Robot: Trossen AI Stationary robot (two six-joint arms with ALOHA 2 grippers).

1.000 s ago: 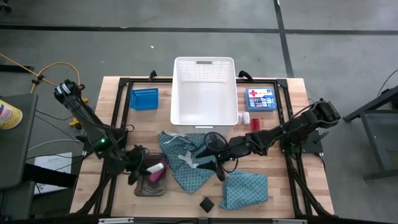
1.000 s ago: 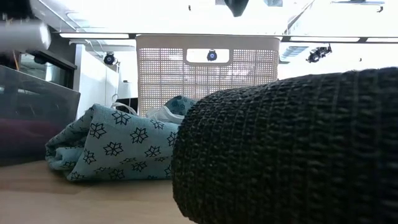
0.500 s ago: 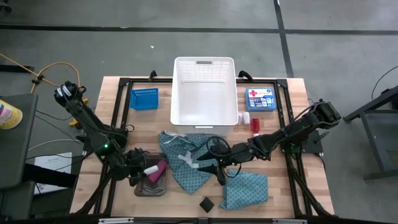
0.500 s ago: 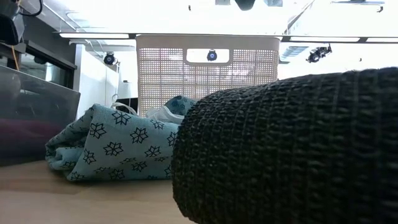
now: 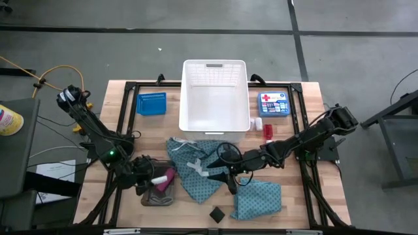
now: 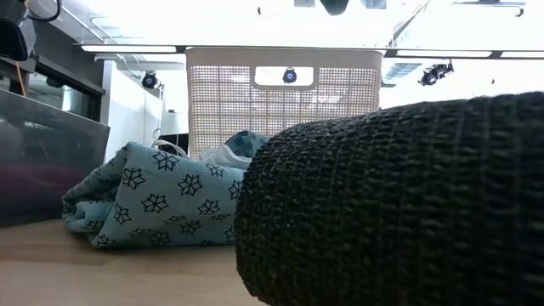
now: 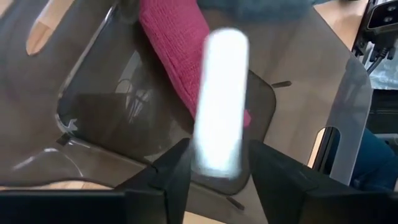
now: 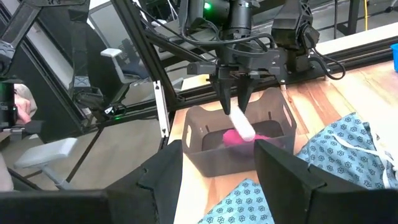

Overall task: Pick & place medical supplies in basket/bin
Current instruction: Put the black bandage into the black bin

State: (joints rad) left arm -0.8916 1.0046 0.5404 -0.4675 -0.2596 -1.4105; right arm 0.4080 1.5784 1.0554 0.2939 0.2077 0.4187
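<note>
White tube, high view: at the tips of the left gripper, over the grey tray at the table's front left. Beside it in the tray, a pink cylinder. Over the nearer teal cloth at mid-table, the right gripper. Farther front, a second teal cloth, with a black block just beside it. At the back, a white basket between a small blue basket and a flat blue box. Near the white basket's right front corner, small red-and-white pieces.

Low view: teal cloth on the left, white basket behind, block filling the right side up close.

Left wrist view: tube blurred, standing between the two fingers, jaws parted a little; cannot tell whether touching. Below it, pink cylinder on the tray floor.

Right wrist view: own jaws part open, nothing between them. Beyond, left gripper pointing down into the tray, tube tilted just under its tips, above the pink cylinder.
</note>
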